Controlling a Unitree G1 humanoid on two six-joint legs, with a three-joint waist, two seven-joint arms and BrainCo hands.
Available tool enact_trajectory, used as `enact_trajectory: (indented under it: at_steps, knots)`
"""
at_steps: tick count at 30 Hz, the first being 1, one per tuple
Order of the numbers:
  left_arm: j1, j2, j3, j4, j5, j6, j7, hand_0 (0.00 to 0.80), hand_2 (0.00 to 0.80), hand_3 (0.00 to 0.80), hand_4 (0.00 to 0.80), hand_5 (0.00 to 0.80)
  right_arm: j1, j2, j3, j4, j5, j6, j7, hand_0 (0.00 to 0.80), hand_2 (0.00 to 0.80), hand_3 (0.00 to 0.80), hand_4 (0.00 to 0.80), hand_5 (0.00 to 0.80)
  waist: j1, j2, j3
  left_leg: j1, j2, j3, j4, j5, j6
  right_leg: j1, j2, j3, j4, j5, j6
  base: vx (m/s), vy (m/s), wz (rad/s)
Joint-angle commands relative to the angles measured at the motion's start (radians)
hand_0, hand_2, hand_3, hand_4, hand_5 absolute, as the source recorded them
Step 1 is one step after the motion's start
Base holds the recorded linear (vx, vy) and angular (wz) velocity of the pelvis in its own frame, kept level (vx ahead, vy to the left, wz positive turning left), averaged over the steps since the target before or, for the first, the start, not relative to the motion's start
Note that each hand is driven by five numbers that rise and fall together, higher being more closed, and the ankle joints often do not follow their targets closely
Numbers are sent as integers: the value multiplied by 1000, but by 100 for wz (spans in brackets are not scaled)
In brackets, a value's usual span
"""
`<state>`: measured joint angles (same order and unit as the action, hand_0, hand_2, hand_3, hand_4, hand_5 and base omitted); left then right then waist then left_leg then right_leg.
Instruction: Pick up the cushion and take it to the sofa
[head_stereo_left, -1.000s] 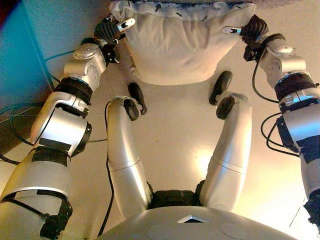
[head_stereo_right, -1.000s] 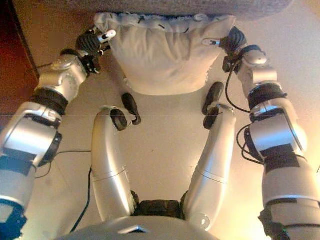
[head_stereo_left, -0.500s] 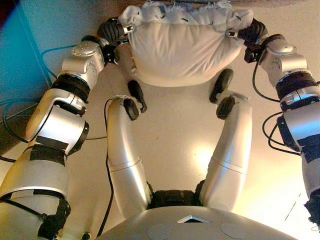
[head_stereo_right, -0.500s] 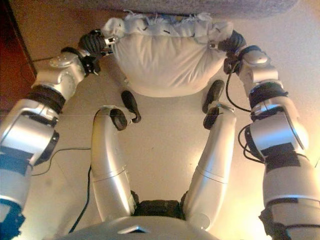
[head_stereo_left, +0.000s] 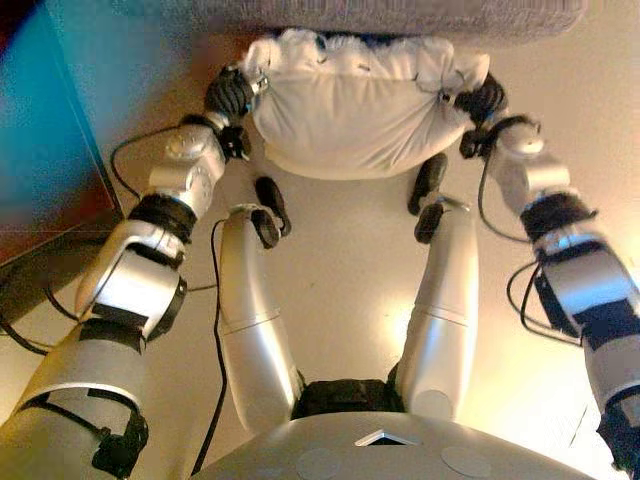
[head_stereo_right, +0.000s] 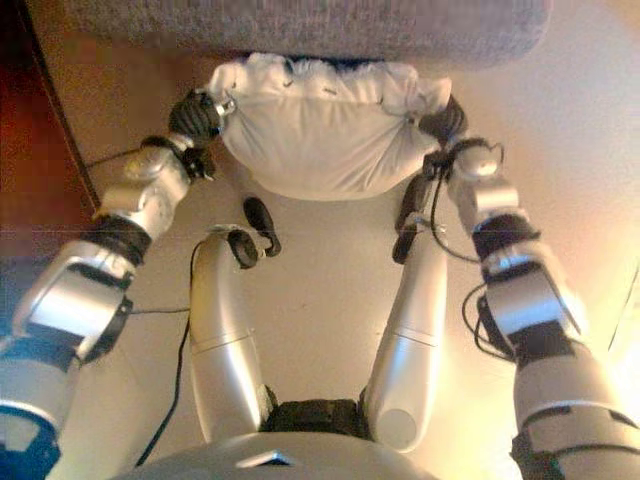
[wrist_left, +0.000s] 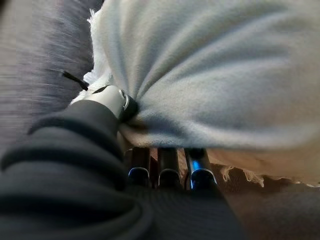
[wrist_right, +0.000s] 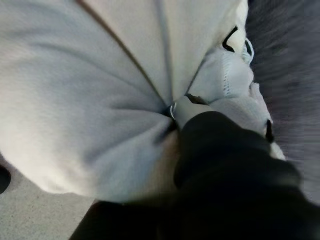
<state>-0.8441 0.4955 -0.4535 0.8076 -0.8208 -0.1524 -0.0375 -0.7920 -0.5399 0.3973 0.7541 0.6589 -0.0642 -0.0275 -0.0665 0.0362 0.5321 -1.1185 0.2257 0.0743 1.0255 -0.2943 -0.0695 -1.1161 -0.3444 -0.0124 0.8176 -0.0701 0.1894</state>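
Cushion now bunched and lifted clear of the floor, sitting closer to the grey sofa edge than a second ago; whole view shifted, so the robot looks to have moved toward the sofa. Carry seems only just begun. Left hand clamped on one end, thumb dug into the fabric. Right hand gripping the other end, fabric puckered round it.
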Motion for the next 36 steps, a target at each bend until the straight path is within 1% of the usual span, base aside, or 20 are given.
enact_trajectory:
  at_steps: [1,2,5,7,8,12,15,16,18,19,20,21,24,25,28,29,31,33,35,36]
  knots:
    - [9,-56,54,-183,92,-131,36,800,800,800,800,800,36,51,-63,-197,-12,-130,-1,800,800,800,800,800,11,-6,-12,167,19,-32,-211,82,-70,155,-1,12,-138,63,16,51,-28,8]
    - [21,-58,58,-198,95,-139,45,800,800,800,800,800,53,56,-70,-216,-14,-133,-3,800,800,800,800,800,11,-9,-12,190,16,-31,-232,88,-70,179,-3,7,-161,69,17,64,-31,8]
    - [126,-65,118,-311,96,-134,51,800,800,800,800,800,188,96,-116,-340,-20,-136,-6,800,800,800,800,800,16,-27,-13,341,-13,-29,-346,118,-64,330,-5,-20,-277,91,23,147,-39,10]
    - [214,-78,144,-394,125,-96,46,800,800,800,800,800,280,123,-145,-407,-38,-120,-7,800,800,800,800,800,26,-37,-38,443,-31,-33,-422,136,-57,434,-13,-35,-350,98,27,179,-40,5]
    - [252,-84,157,-424,137,-85,36,800,800,800,800,800,315,126,-159,-428,-49,-121,-1,800,800,800,800,800,28,-44,-53,472,-45,-32,-459,171,-47,468,-23,-45,-393,126,22,85,-14,4]
    - [337,-95,171,-466,150,-36,22,800,800,800,800,800,372,134,-179,-452,-47,-94,12,800,800,800,800,800,45,-57,-108,597,-52,-43,-534,187,-49,596,-31,-80,-479,129,30,160,-22,2]
    - [378,-102,182,-463,142,-36,46,800,800,800,800,800,383,155,-182,-448,12,-78,29,800,800,800,800,800,55,-70,-147,682,-67,-61,-584,190,-43,685,-17,-80,-556,140,37,159,18,-5]
    - [403,-116,191,-458,131,-43,55,800,800,800,800,800,393,161,-175,-448,-1,-72,28,800,800,800,800,800,62,-74,-171,719,-90,-90,-604,187,-40,731,-4,-68,-600,147,36,195,65,-25]
    - [459,-134,209,-472,124,-64,63,800,800,800,800,800,415,171,-163,-461,-6,-69,40,800,800,800,800,800,87,-75,-204,789,-141,-145,-655,179,-25,794,4,-50,-660,170,38,248,103,-46]
    - [482,-139,219,-480,118,-65,59,800,800,800,800,800,425,182,-155,-468,-22,-68,35,800,800,800,800,800,93,-74,-225,819,-148,-144,-690,186,-16,812,1,-48,-669,179,39,228,84,-49]
    - [495,-140,227,-480,121,-61,50,800,800,800,800,800,441,191,-151,-478,-28,-72,30,800,800,800,800,800,94,-74,-239,844,-141,-126,-710,190,-13,832,3,-52,-670,177,39,245,56,-35]
    - [516,-143,237,-478,132,-49,33,800,800,800,800,800,480,204,-152,-496,-23,-73,26,800,800,800,800,800,92,-72,-265,873,-130,-95,-727,196,-12,867,6,-61,-666,166,37,272,29,-11]
    - [554,-142,237,-498,160,-6,17,800,800,800,800,800,551,215,-161,-529,-9,-75,23,800,800,800,800,800,93,-72,-305,935,-133,-79,-749,191,-11,941,-2,-76,-679,158,32,247,20,14]
    - [585,-139,239,-513,182,17,11,800,800,800,800,800,592,218,-170,-546,-7,-70,27,800,800,800,800,800,92,-71,-338,977,-125,-53,-774,192,-11,988,1,-98,-696,152,33,251,32,25]
    - [618,-138,243,-546,186,48,3,800,800,800,800,800,647,211,-180,-575,-46,-76,26,800,800,800,800,800,82,-71,-372,1036,-108,19,-803,203,-20,1064,7,-152,-734,154,30,172,44,25]
    - [621,-138,245,-553,183,59,-3,800,800,800,800,800,653,209,-179,-579,-43,-70,21,800,800,800,800,800,81,-70,-382,1056,-106,34,-820,206,-21,1081,5,-167,-745,156,31,79,72,33]
    - [630,-138,245,-562,183,61,-10,800,800,800,800,800,649,213,-175,-569,-37,-54,25,800,800,800,800,800,82,-69,-400,1096,-112,30,-857,206,-15,1100,3,-170,-754,155,36,69,117,29]
    - [632,-136,239,-568,189,70,-10,800,800,800,800,800,650,216,-172,-562,-11,-31,19,800,800,800,800,800,79,-68,-412,1116,-118,44,-862,200,-11,1114,-3,-163,-754,158,34,38,141,-2]
    - [626,-135,231,-568,197,83,-15,800,800,800,800,800,653,219,-175,-554,9,-12,29,800,800,800,800,800,77,-71,-422,1125,-134,49,-853,184,1,1120,-18,-152,-752,176,33,32,120,-1]
    - [624,-133,231,-567,205,92,-22,800,800,800,800,800,657,230,-175,-543,19,-4,41,800,800,800,800,800,75,-73,-427,1134,-151,53,-853,172,12,1115,-34,-144,-744,208,36,16,127,-1]
